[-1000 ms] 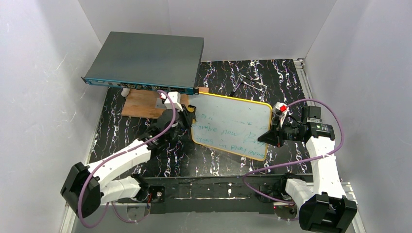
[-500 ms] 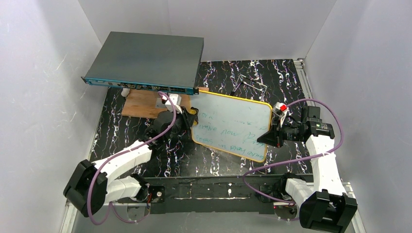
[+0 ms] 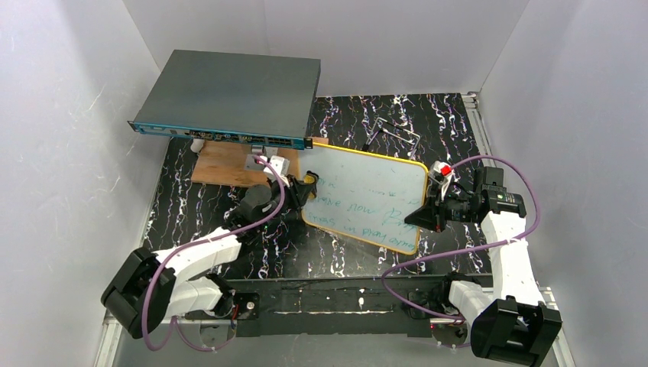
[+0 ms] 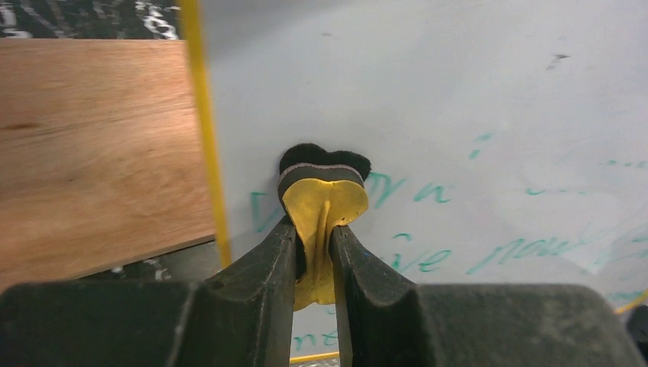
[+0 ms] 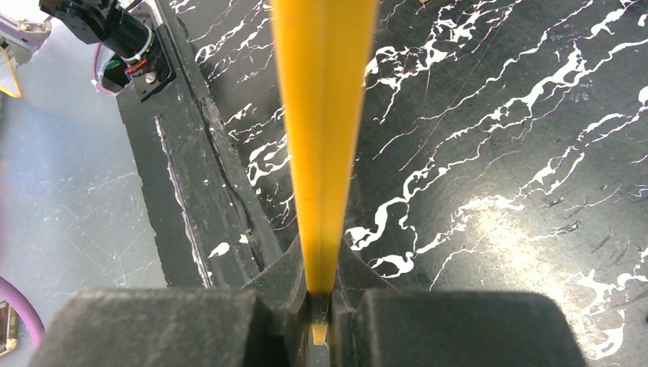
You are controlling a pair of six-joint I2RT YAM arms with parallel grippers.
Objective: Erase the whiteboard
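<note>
The whiteboard (image 3: 367, 200), yellow-framed with green handwriting, is held tilted above the black marbled table. My left gripper (image 3: 304, 186) is shut on a yellow eraser (image 4: 324, 203). Its black felt presses on the whiteboard (image 4: 458, 107) near the left edge, just inside the yellow frame, over the first green letters. My right gripper (image 3: 422, 214) is shut on the board's right edge. In the right wrist view the yellow frame (image 5: 325, 115) runs straight into that gripper (image 5: 322, 289), clamped between the fingers.
A dark-grey flat box (image 3: 229, 95) stands raised at the back left. Below it lies a brown wooden board (image 3: 221, 164), which sits right beside the whiteboard's left edge (image 4: 99, 145). A small metal piece (image 3: 393, 130) lies at the back. White walls enclose the table.
The left gripper has slid the eraser a little right and toward the arms, near the middle of the board's left edge. The right gripper and the board have stayed put.
</note>
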